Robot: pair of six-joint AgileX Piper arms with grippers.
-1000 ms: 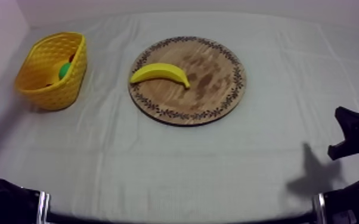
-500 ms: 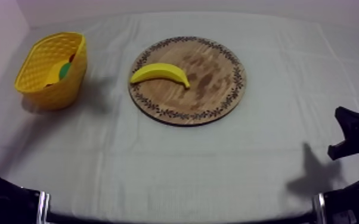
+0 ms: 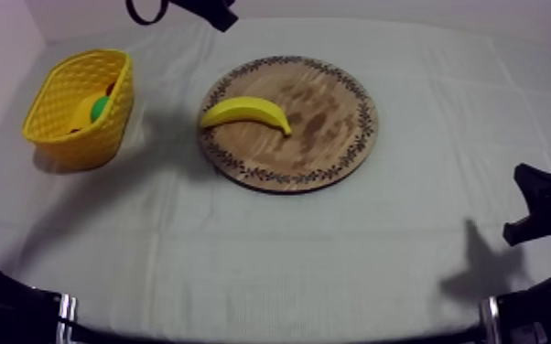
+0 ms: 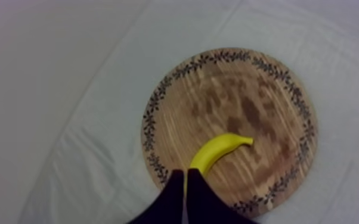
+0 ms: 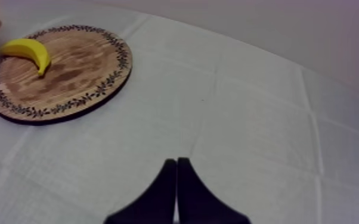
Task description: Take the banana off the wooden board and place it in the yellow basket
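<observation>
Saw long curved yellow toy banana point(image 3: 245, 112) lying on left half of round wooden board with patterned rim point(image 3: 334, 137), centre of top frame; not lifted yet. Saw yellow woven basket point(image 3: 76, 137) standing at upper left of top frame, well apart from board, on grey-white clothed tabletop point(image 3: 270, 256). Noted something green and yellow point(image 3: 97, 110) already inside, kind unclear.

Found left gripper point(image 4: 186, 174) hovering above board's rim, black fingers pressed together into a narrow wedge, pinching nothing, tip lined up with one end of banana. Logged left arm point(image 3: 197, 9) entering at upper left edge of top frame. Found right gripper point(image 5: 176, 162) over bare cloth, well clear of board, fingers likewise pressed together, empty.

Judged main risks:
- Descending without spreading fingers first, so jabbing banana and shoving it across smooth wood toward rim.
- Pinching at tapered end instead of across thick middle, so letting slick curved body twist or slip out during carry.
- Releasing too low or off-centre over narrow basket mouth, so catching rim, tipping light basket, or dropping banana onto cloth.
</observation>
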